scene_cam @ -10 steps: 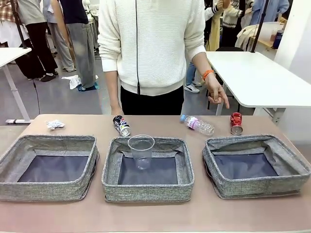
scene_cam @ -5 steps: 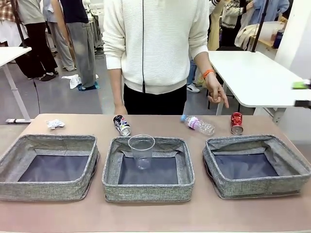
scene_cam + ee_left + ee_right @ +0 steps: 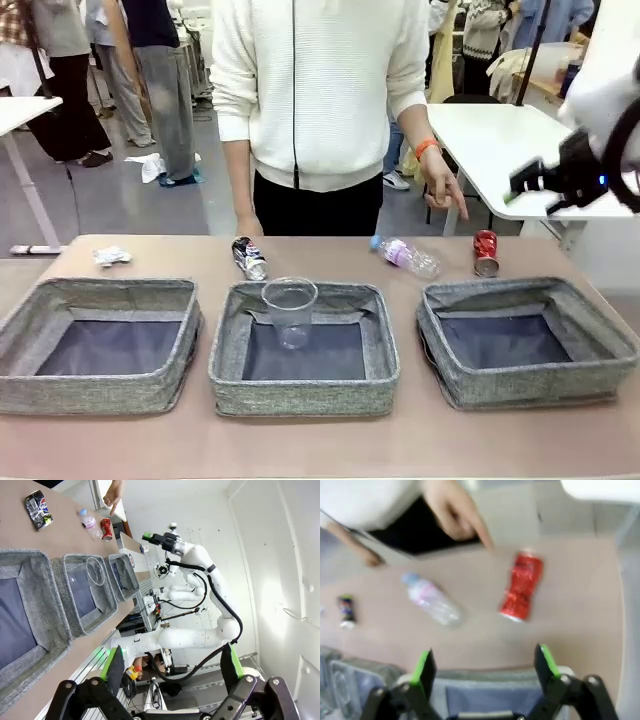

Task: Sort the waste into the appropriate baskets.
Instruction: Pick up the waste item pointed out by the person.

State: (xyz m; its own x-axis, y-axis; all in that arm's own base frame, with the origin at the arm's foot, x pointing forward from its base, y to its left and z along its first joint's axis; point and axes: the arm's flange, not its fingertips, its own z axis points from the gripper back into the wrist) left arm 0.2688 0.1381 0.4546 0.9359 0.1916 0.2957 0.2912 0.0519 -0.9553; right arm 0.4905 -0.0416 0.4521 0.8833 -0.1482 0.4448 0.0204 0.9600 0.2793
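Three grey baskets stand in a row: left [image 3: 100,393], middle [image 3: 305,395], right [image 3: 540,385]. A clear cup [image 3: 290,310] stands in the middle one. Behind them on the table lie crumpled paper [image 3: 112,256], a dark crushed can [image 3: 250,258], a bottle [image 3: 408,256] and a red can [image 3: 486,252]. The person's hand [image 3: 445,195] points down at the red can [image 3: 521,586]. My right gripper [image 3: 520,188] hangs open in the air above and right of that can, over the right basket's far rim [image 3: 485,677]. My left gripper [image 3: 172,665] is open and holds nothing, high off the table.
The person in a white sweater [image 3: 320,90] stands at the table's far edge. A white table [image 3: 510,150] stands behind on the right. Bare tabletop runs in front of the baskets.
My right arm has come in from the right edge and moved left, towards the red can. The waste and the pointing hand have stayed put.
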